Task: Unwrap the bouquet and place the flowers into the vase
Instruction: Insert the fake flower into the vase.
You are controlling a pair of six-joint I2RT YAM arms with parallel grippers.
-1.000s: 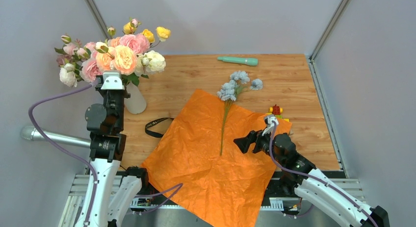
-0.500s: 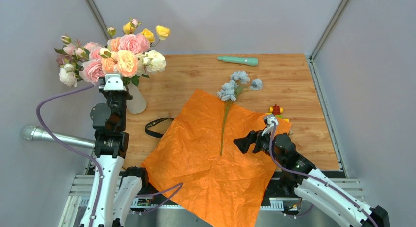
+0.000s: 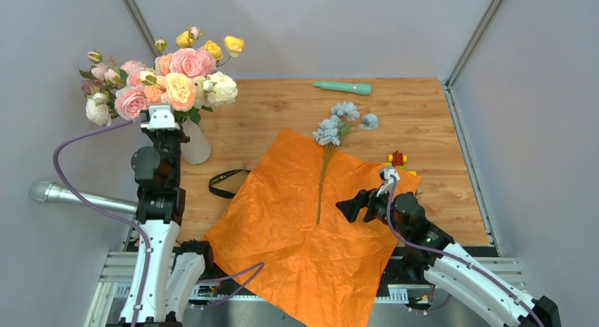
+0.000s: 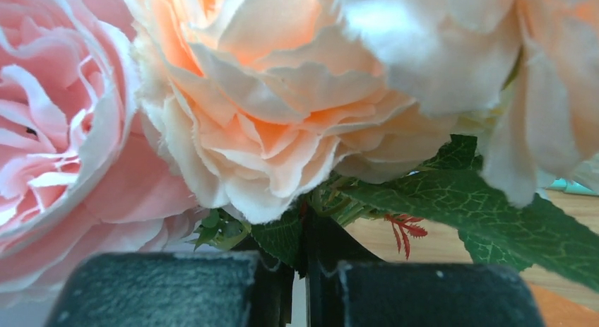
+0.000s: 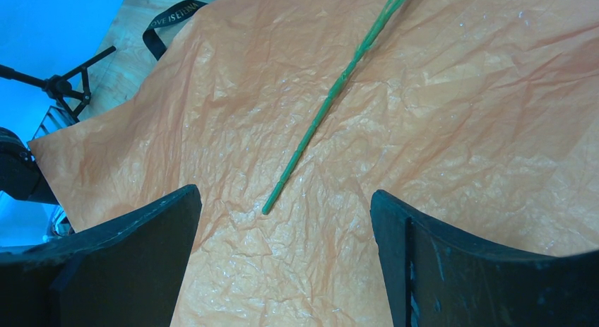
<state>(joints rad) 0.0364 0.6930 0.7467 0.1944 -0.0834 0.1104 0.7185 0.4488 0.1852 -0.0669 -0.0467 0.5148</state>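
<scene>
Top external, L gripper shut empty by flowers at vase, R gripper released over paper, strap beside.

Open surface is left at 11 o'clock of the orange paper, up to the teal stick. The vase is blocked from above by the flowers. Toy blocks are set at the paper's 2 o'clock, a strap at 10.
</scene>
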